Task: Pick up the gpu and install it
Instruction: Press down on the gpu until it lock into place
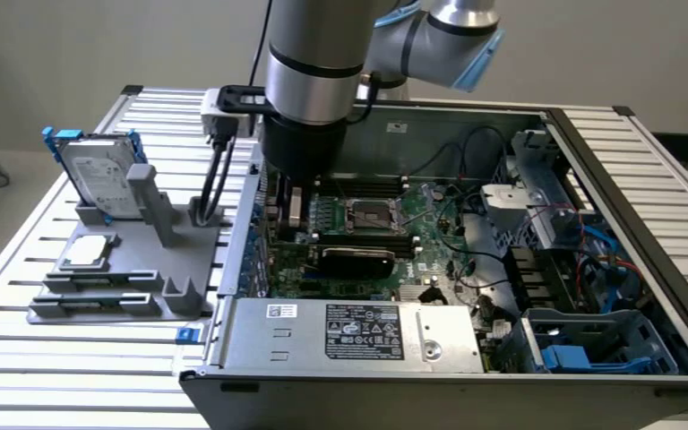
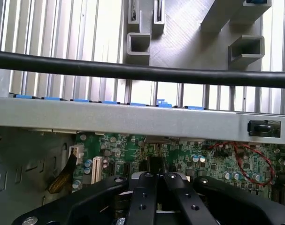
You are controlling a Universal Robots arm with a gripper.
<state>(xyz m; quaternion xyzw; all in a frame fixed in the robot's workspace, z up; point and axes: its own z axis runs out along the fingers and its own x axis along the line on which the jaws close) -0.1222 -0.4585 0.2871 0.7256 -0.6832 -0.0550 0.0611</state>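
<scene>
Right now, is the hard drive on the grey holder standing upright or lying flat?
The drive in the blue frame, at the holder's far end, stands upright.

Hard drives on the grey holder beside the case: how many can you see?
1. One hard drive in a blue frame stands upright at the holder's far end. Others may be hidden.
</scene>
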